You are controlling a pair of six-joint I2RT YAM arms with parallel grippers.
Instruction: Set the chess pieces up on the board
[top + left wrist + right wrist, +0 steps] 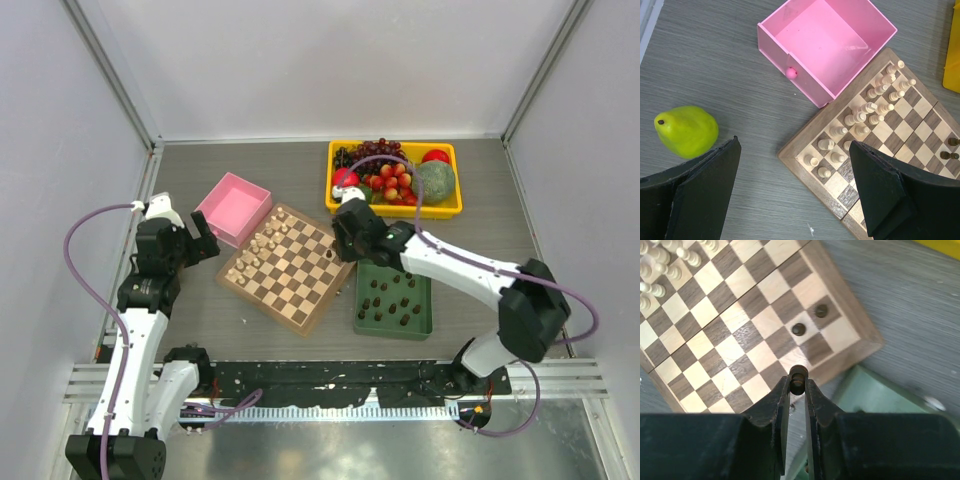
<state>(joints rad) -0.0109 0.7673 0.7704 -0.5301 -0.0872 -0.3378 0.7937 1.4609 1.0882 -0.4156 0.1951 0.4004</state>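
Observation:
The board (291, 287) lies tilted at mid-table, cream pieces (262, 241) lined along its far-left side. My right gripper (798, 382) is shut on a dark chess piece (798, 374), held over the board's (730, 350) near-right edge by the corner. Two dark chess pieces (821, 311) (798, 329) stand on squares near that corner. Several more dark pieces (385, 298) sit in the green tray (424, 322). In the top view my right gripper (333, 250) hangs at the board's right corner. My left gripper (795, 200) is open and empty over the table, left of the board.
A pink box (232, 207) stands just behind the board's left side. A yellow bin (450, 208) of fruit is at the back right. A green pear (686, 131) lies on the table by my left finger (705, 190).

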